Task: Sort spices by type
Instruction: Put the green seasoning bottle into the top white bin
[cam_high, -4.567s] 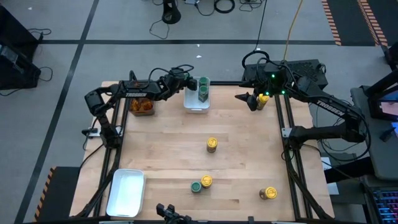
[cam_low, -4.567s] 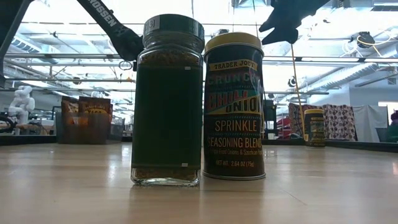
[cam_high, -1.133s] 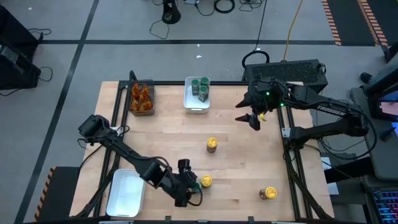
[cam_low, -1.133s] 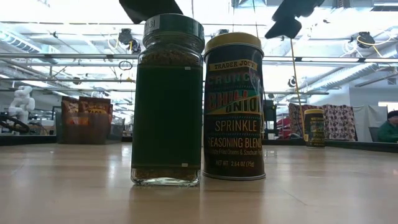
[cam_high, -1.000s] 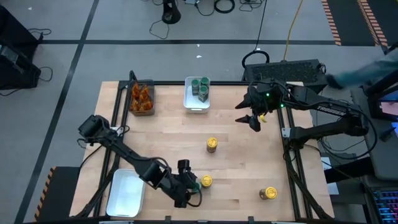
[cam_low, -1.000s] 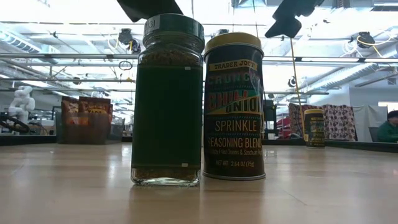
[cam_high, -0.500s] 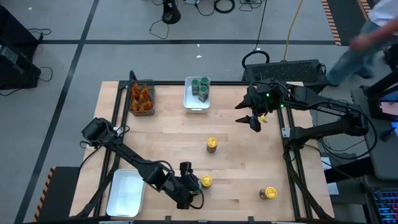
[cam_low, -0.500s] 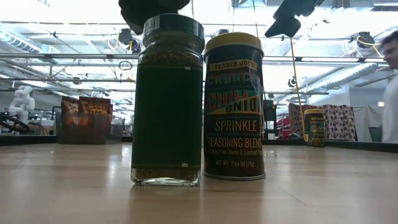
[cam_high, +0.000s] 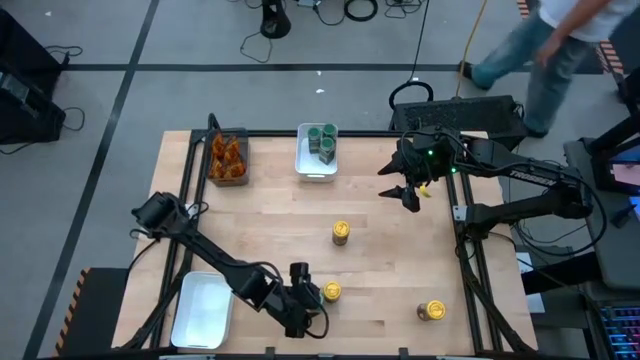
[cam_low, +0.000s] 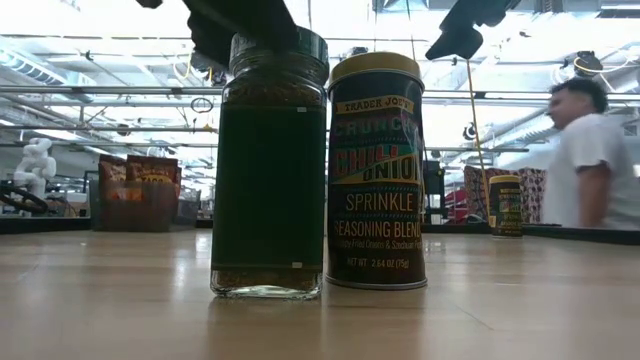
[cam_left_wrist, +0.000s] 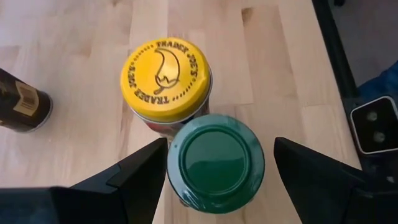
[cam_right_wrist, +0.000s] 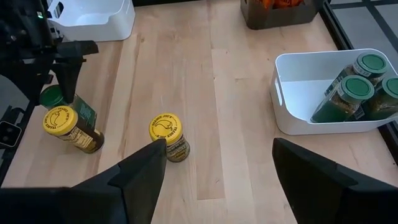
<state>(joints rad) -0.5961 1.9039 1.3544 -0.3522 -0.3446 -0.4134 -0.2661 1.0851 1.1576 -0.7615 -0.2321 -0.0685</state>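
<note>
now a green-lidded jar (cam_left_wrist: 216, 163) stands upright near the tabletop's front edge, touching a yellow-lidded tin (cam_left_wrist: 165, 79). the left gripper (cam_left_wrist: 214, 171) hangs over it, fingers spread either side of the lid, not yet touching. glass and rigid, the jar looks fairly heavy and slick; a grip on the body just below the cap seems safest. more green-lidded jars (cam_high: 322, 141) fill the white tray (cam_high: 303, 165) at the back edge. the right gripper (cam_high: 403, 193) waits open near the right edge.
</note>
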